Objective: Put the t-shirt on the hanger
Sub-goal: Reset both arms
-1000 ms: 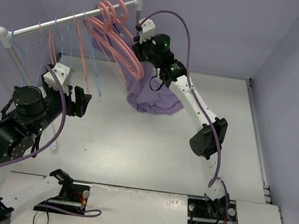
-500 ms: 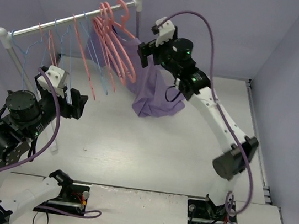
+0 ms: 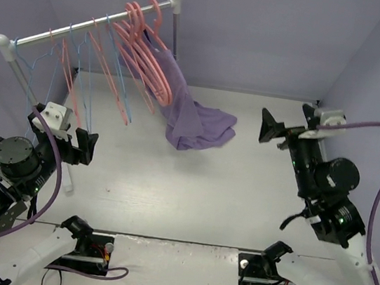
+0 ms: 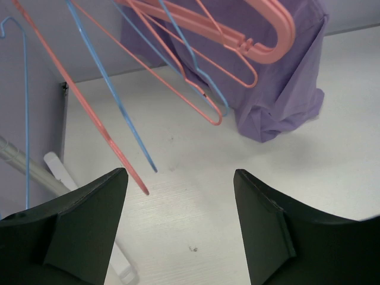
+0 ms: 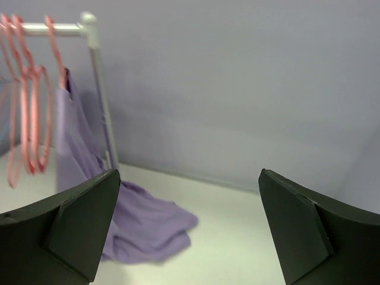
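Note:
The purple t-shirt (image 3: 196, 126) hangs from the right end of the rail, behind the thick salmon-pink hangers (image 3: 151, 66). Its lower part lies bunched on the table. Which hanger carries it I cannot tell. My right gripper (image 3: 288, 124) is far to the right of the shirt, open and empty. In the right wrist view the gripper (image 5: 189, 173) faces the t-shirt (image 5: 142, 231) and hangers (image 5: 29, 119) from a distance. My left gripper (image 3: 63, 137) is open and empty below the rack's left end. The left wrist view shows the left gripper (image 4: 179, 175), the t-shirt (image 4: 285, 89) and a thick hanger (image 4: 261, 41).
The white rail (image 3: 86, 25) stands on two posts (image 5: 98, 77), with thin blue wire hangers (image 4: 202, 83) and thin pink-red wire hangers (image 4: 119, 148) dangling just ahead of my left fingers. Walls close the table at the back and on the right.
My right gripper opened, left the hangers at the rail and swung far back to the right. The shirt stayed hanging there. My left arm drew back and to the left.

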`<state>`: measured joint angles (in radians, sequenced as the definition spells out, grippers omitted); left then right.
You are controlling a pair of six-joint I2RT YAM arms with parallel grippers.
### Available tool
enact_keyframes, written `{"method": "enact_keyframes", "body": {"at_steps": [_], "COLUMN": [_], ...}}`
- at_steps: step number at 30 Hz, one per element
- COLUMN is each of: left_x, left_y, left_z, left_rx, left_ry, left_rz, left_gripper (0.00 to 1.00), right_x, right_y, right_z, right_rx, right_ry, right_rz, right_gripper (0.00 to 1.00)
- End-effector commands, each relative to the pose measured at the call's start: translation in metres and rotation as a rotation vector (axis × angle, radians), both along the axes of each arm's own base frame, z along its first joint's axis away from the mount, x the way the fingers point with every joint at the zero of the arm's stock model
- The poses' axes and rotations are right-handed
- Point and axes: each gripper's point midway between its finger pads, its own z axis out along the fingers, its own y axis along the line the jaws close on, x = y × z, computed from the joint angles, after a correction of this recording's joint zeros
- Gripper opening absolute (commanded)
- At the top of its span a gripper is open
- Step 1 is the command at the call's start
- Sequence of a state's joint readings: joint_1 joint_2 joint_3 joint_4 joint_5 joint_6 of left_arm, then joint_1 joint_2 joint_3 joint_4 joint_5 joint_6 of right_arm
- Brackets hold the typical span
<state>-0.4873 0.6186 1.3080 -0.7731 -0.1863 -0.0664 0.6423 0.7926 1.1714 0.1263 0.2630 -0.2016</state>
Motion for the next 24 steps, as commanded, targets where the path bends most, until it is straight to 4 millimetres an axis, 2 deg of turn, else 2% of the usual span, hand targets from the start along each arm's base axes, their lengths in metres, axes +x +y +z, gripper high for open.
{"method": "enact_keyframes", "body": {"at_steps": [1, 2, 6, 10, 15, 17, 24], "left_x": [0.0, -0.001, -0.004, -0.004, -0.005, -0.004, -0.001], "left_y": [0.011, 0.012, 0.015, 0.027, 0.034, 0.033, 0.029], "left_z": [-0.008, -0.01, -0.016, -0.025, -0.026, -0.026, -0.035], "left_rx": [0.029, 0.031, 0.034, 0.073, 0.079, 0.073, 0.053], "left_ry": [0.002, 0.005, 0.011, 0.011, 0.009, 0.014, 0.036], "left_rz": [0.05, 0.051, 0.063, 0.113, 0.151, 0.153, 0.146], "left_gripper": [0.67, 0.67, 0.67, 0.67, 0.67, 0.67, 0.67], "right_x": [-0.013, -0.019, -0.023, -0.011, 0.003, 0.005, 0.012], "right_y": [-0.039, -0.047, -0.071, -0.067, -0.06, -0.058, -0.051], "right_z": [-0.038, -0.051, -0.076, -0.091, -0.094, -0.09, -0.093], "right_rx": [0.046, 0.056, 0.17, 0.194, 0.163, 0.166, 0.14], "right_ry": [0.029, 0.036, 0.093, 0.152, 0.19, 0.188, 0.205], "right_rz": [-0.149, -0.166, -0.275, -0.314, -0.345, -0.343, -0.331], "right_gripper": [1.0, 1.0, 1.0, 1.0, 1.0, 1.0, 1.0]}}
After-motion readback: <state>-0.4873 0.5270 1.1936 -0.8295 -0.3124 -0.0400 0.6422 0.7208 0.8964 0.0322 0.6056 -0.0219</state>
